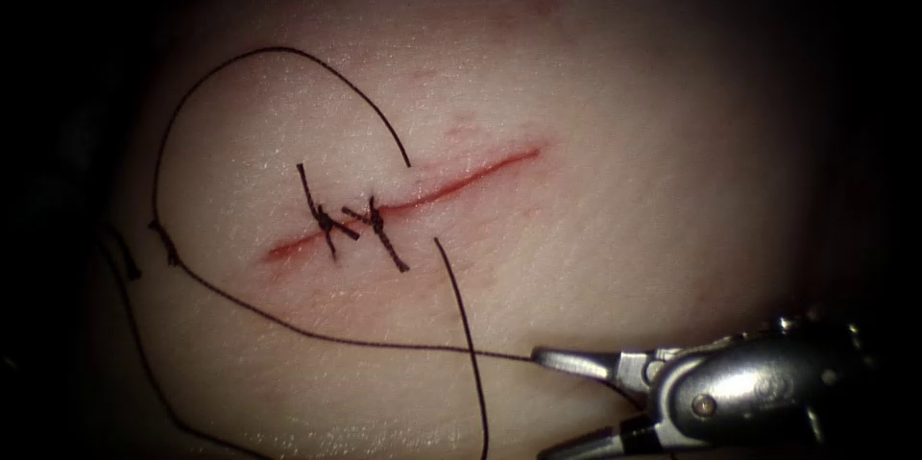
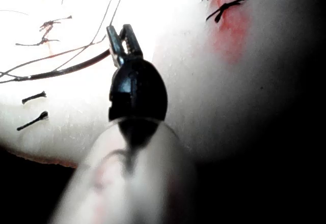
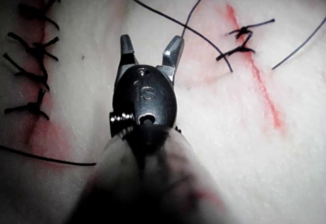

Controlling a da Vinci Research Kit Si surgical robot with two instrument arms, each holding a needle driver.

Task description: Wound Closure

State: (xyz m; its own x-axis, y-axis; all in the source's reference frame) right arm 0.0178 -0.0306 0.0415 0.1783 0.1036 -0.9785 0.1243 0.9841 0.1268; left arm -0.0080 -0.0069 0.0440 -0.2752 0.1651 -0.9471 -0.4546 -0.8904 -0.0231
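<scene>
Two knotted stitches (image 1: pixel 351 222) cross the cut (image 1: pixel 461 181); right tool (image 1: pixel 567 402) gapes empty beside loose thread (image 1: pixel 461 326).

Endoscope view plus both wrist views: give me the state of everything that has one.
Right hand: open, holding nothing.
Left hand: among thread strands; hold unclear.
Cut: two knotted stitches towards its left end, rest open.
Thread: slack, untied, looping left of the cut.
</scene>
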